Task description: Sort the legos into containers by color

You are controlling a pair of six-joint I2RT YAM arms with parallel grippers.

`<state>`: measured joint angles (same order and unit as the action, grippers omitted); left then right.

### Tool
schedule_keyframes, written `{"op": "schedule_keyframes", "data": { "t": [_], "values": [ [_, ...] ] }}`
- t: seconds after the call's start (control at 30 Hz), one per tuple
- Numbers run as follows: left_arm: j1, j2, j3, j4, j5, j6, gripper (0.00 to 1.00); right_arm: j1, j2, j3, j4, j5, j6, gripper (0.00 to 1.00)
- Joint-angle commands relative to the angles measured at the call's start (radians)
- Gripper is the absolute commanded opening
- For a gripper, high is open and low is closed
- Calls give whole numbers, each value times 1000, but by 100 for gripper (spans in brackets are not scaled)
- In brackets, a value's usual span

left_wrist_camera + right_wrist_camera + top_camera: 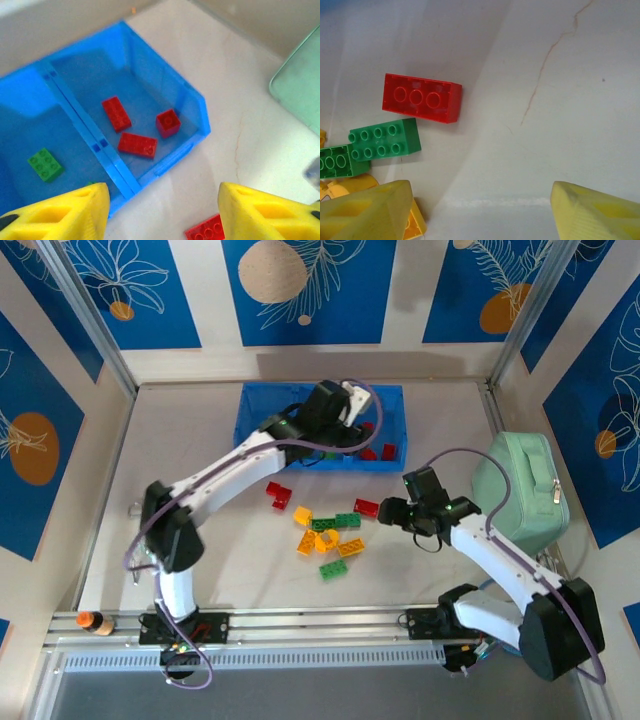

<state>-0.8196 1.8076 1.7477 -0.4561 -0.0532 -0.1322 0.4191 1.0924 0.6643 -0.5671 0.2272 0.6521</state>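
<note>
The blue bin [258, 400] lies at the back of the table. Its right compartment [150, 85] holds three red legos [137, 144], and a green lego [45, 164] lies in the middle compartment. My left gripper [352, 420] hovers over the bin's right end, open and empty [162, 195]. Loose legos lie mid-table: a red pair [278, 493], a red brick [366, 507] and a mixed yellow, orange and green cluster [325, 537]. My right gripper [384, 512] hangs open [481, 195] just right of that red brick [422, 97], with green bricks [385, 140] to its left.
A mint-green zippered pouch [520, 485] sits at the right edge, close behind the right arm. A small orange-capped object [90, 621] rests on the front rail at the left. A metal object, partly hidden by the left arm, lies left of the loose bricks.
</note>
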Motion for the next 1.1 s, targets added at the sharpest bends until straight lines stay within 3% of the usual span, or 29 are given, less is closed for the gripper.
{"op": "schedule_keyframes", "data": {
  "t": [0.0,0.2,0.67,0.87,1.07],
  "values": [
    [1,-115,-196,155,0,-19,60,33,78,65,6,-20,-21,74],
    [5,-309,-539,246,-35,-50,60,93,293,201,-31,11,41,86],
    [25,-526,-985,277,-102,-228,60,150,636,435,-141,128,171,86],
    [27,-598,-1082,279,-112,-262,60,150,718,475,-122,95,155,78],
    [36,-656,-1132,260,-156,-275,60,164,747,503,-143,111,163,59]
  ]
}}
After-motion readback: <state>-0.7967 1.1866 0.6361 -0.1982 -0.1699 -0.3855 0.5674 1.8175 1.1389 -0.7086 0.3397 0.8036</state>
